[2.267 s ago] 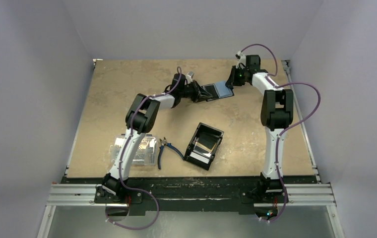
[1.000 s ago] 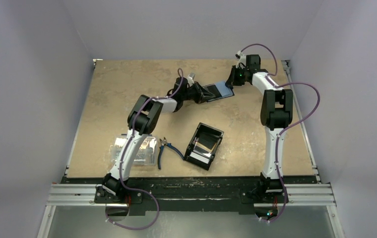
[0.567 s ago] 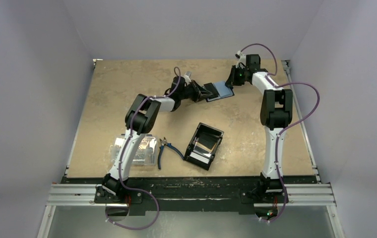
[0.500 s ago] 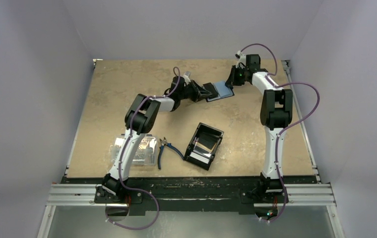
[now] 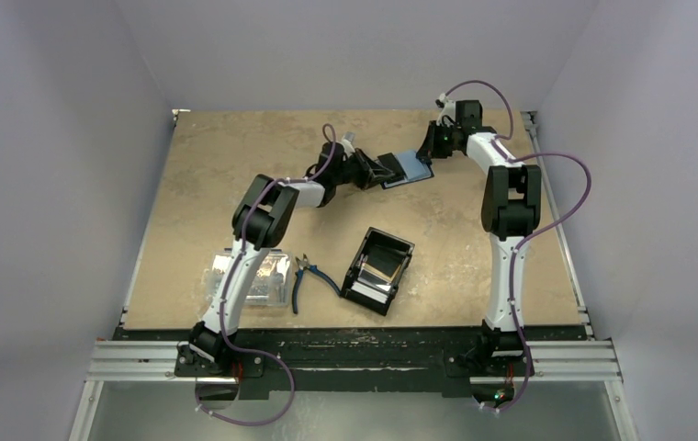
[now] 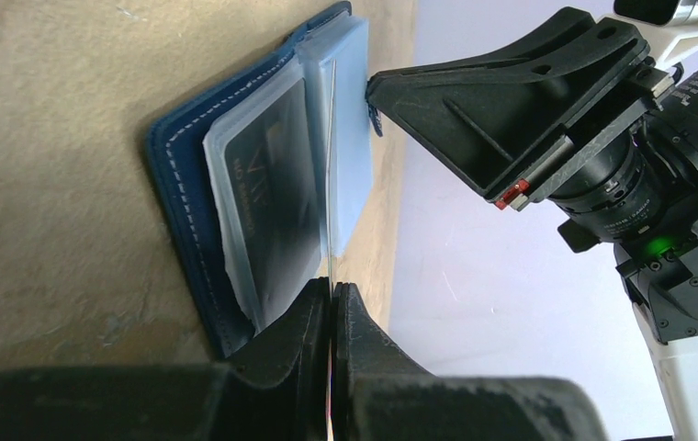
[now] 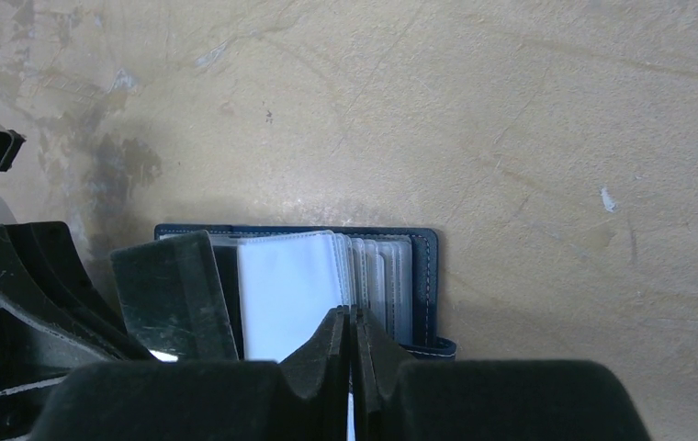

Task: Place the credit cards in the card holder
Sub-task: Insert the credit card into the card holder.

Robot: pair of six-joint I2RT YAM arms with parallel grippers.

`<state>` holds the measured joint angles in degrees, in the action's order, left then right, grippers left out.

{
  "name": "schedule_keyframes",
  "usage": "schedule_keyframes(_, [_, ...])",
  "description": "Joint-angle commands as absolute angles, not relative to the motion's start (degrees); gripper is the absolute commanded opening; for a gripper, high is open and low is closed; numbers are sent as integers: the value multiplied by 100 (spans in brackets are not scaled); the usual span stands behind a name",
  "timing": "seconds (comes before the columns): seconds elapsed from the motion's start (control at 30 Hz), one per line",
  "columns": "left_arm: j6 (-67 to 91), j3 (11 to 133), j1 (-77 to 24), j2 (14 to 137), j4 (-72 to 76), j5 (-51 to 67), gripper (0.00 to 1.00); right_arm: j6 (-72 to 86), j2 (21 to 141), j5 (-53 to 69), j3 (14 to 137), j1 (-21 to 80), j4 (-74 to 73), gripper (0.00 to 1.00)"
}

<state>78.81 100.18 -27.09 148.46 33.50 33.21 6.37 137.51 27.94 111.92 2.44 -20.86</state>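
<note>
Credit cards (image 5: pixel 382 265) show as pale flat pieces inside the black tray (image 5: pixel 401 277), which sits at the centre of the table (image 5: pixel 226 165), toward its front edge. Blue-handled pliers (image 5: pixel 307 280) lie just left of the tray. Further left stands a clear plastic box (image 5: pixel 252 280), partly hidden by the left arm.

The card holder (image 5: pixel 411 166) lies open at the far centre of the table, blue cover down and clear sleeves facing up. The left gripper (image 6: pixel 331 296) reaches it from the left. Its jaws are pressed together on one credit card (image 6: pixel 332 193), held edge-on with its leading edge among the sleeves. The right gripper (image 7: pixel 352 323) stands on the opposite, far-right side of the card holder. Its jaws are pinched on the edge of a clear sleeve.
</note>
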Motion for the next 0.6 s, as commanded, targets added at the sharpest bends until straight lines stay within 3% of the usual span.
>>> schedule_keyframes(0.0, [7964,10117,-2759,14704,3911,3303,0,528,14009,2821,11259,313,-2476,9])
schedule_keyframes(0.57, [7995,9474,-2804,14358,3983,2773,0,510,14062,2847,11325,314,-2575,8])
